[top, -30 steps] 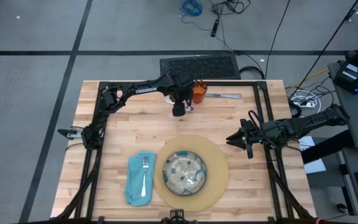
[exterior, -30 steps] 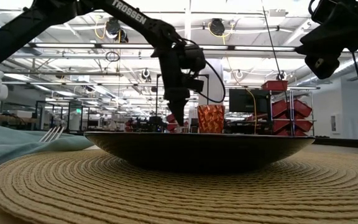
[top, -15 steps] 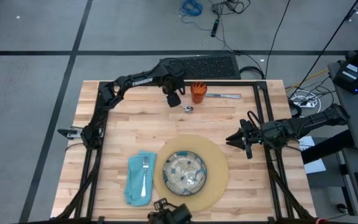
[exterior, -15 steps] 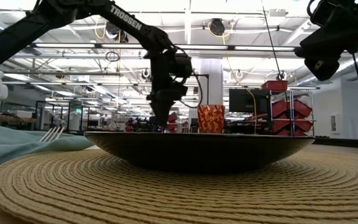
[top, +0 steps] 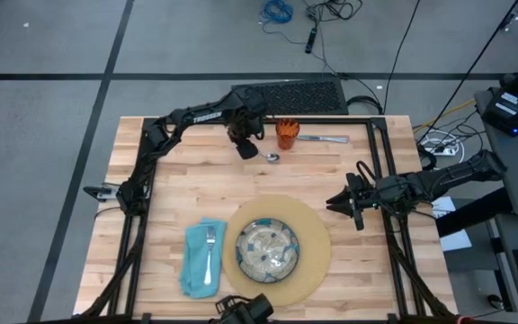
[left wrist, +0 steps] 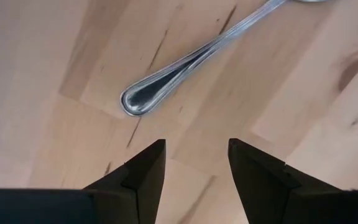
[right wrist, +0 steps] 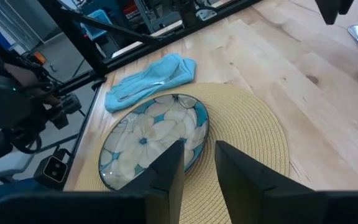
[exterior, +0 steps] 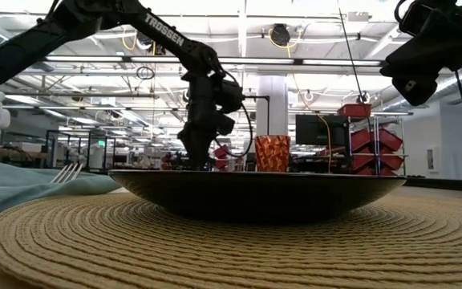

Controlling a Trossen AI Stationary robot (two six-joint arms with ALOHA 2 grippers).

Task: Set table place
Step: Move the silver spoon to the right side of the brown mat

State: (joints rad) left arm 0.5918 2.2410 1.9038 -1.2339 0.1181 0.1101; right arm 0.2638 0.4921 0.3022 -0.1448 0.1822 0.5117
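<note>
- Overhead, showed a large pale butcher-block wooden table (top: pixel 178 193) with a black metal frame, partly laid for one place.
- Near the front edge: a round woven tan placemat (top: pixel 317 243) bearing a green-and-white flower-patterned glazed plate (top: pixel 266 249), with a teal cloth napkin (top: pixel 192 256) just beside it and a silver fork (top: pixel 209 250) lying on the napkin.
- At the far edge, well apart from the placemat: a small orange translucent cup (top: pixel 285 134), a silver knife (top: pixel 325 139) lying just beside it, and a silver spoon (left wrist: pixel 197 59) flat on bare wood.
- Hovered just above the spoon: the left gripper (top: pixel 245 148), fingers spread and empty, nothing between them.
- Lay just ahead of those fingers in the left wrist view: the rounded end of the spoon's handle, its long axis running slantwise away from the gap, bowl end (top: pixel 272 157) pointing toward the cup side.
- Judged the left arm far nearer the spoon; probably needed a short reach forward and a turn to put the fingers across the handle.
- Waited over the right side of the table beside the placemat: the right gripper (top: pixel 347 202), fingers parted and empty, aimed at the plate.
- Left open wood between spoon and placemat; only the cup stood close.
</note>
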